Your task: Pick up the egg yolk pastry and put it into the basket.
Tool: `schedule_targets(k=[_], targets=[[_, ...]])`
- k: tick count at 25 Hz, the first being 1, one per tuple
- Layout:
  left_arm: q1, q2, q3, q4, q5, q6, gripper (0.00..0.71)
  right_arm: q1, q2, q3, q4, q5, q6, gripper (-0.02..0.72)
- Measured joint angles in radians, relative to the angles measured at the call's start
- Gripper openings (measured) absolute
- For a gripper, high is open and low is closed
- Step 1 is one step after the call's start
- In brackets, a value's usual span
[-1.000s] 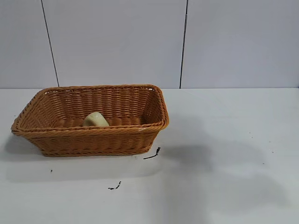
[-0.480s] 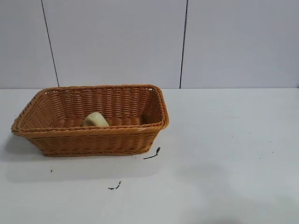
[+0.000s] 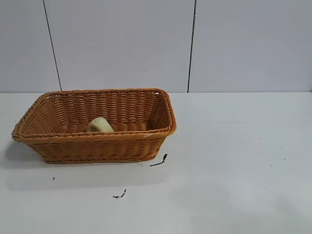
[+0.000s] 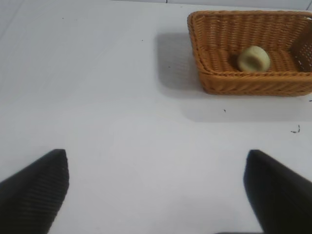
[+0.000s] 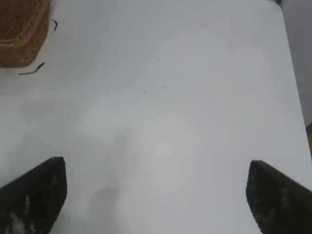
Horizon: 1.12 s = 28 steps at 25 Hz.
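Wicker basket w/ egg yolk pastry inside; L & R gripper jaws spread, empty.

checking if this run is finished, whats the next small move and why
Probably none beyond parking the right gripper: the egg yolk pastry already lies inside the basket, and both grippers, the left gripper too, are open, empty and over bare table.

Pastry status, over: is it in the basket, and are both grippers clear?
Egg yolk pastry resting inside basket. Left gripper open, empty, over bare table. Right gripper open, empty, clear of basket. Nothing in the way.
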Motion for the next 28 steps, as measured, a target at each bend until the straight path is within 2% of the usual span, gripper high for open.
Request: schedule_targets(k=[12,15,23,28], targets=[[0.000,0.000,0.000,0.000,0.000,0.000,0.696,0.051,-0.020,0.001,0.014,0.000,0.000,0.694],[0.000,0.000,0.000,0.000,0.000,0.000,0.696,0.051,-0.020,0.001,0.023,0.000,0.018,0.694],[0.000,0.000,0.000,0.000,0.000,0.000,0.696,0.051,-0.020,0.027,0.017,0.065,0.022,0.694],[0.000,0.000,0.000,0.000,0.000,0.000,0.696,0.051,-0.020,0.028,0.015,0.068,0.025,0.694]])
